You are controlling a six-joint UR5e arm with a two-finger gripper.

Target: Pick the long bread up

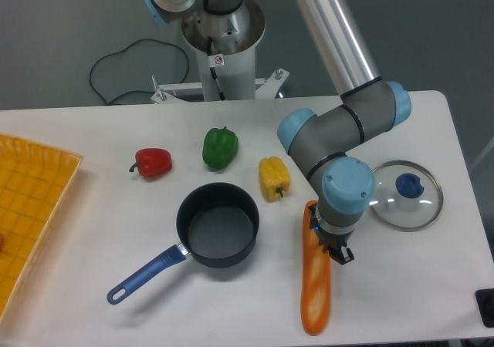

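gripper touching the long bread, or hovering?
Cannot tell. The fixed camera shows the gripper overlapping the long bread near its upper end, but the wrist hides the fingertips.

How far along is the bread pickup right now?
Done: the arm has reached the long bread, and the end effector sits at its upper end. In hand: it seems to be opening at the bread, though the wrist hides the fingers, so grip is unconfirmed. Left: gripping and lifting; the bread appears to lie on the table.

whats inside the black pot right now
Nothing shows inside the black pot: its dark bottom looks bare. The near inner wall is hidden by the rim. Its glass lid lies apart on the table, right of the arm.
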